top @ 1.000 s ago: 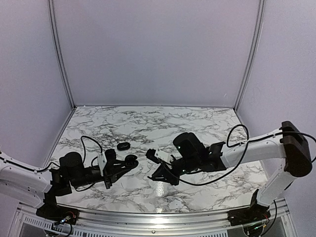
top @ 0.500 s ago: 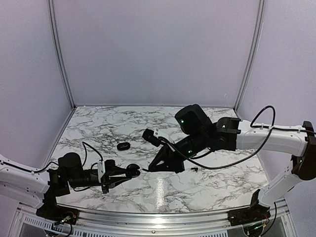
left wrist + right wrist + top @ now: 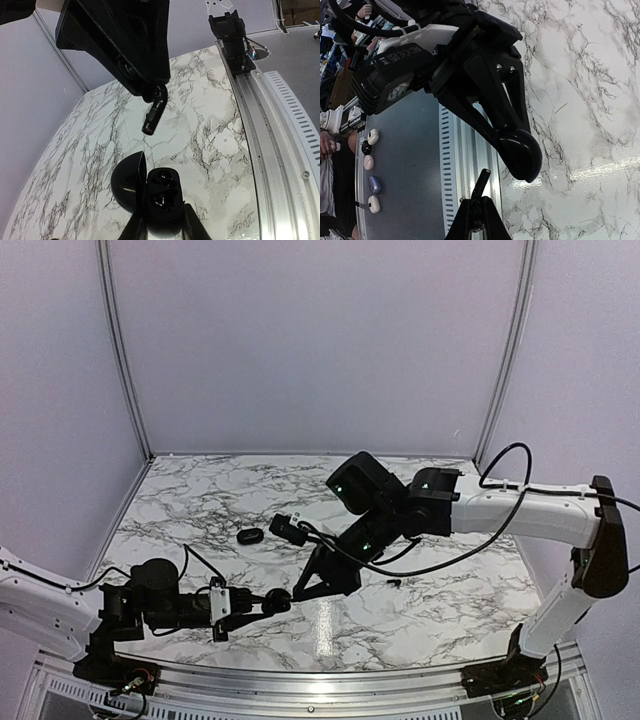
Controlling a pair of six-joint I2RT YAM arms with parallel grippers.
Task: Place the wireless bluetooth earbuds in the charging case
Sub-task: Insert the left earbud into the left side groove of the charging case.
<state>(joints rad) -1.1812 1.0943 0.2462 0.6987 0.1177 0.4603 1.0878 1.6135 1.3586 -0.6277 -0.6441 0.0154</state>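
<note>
In the left wrist view the left gripper (image 3: 164, 226) is cut off by the bottom edge (only two finger stubs flank the charging case (image 3: 162, 197)), and the right gripper (image 3: 150, 94) runs off the top. The gripped end of the earbud (image 3: 154, 115) is buried between that gripper's fingers. The right wrist view shows only the case's rounded back, its wells turned away. From above, both grippers and the case merge into one dark clump, so contact cannot be judged. A small dark oval object on the table (image 3: 200, 490) is too small to identify.
</note>
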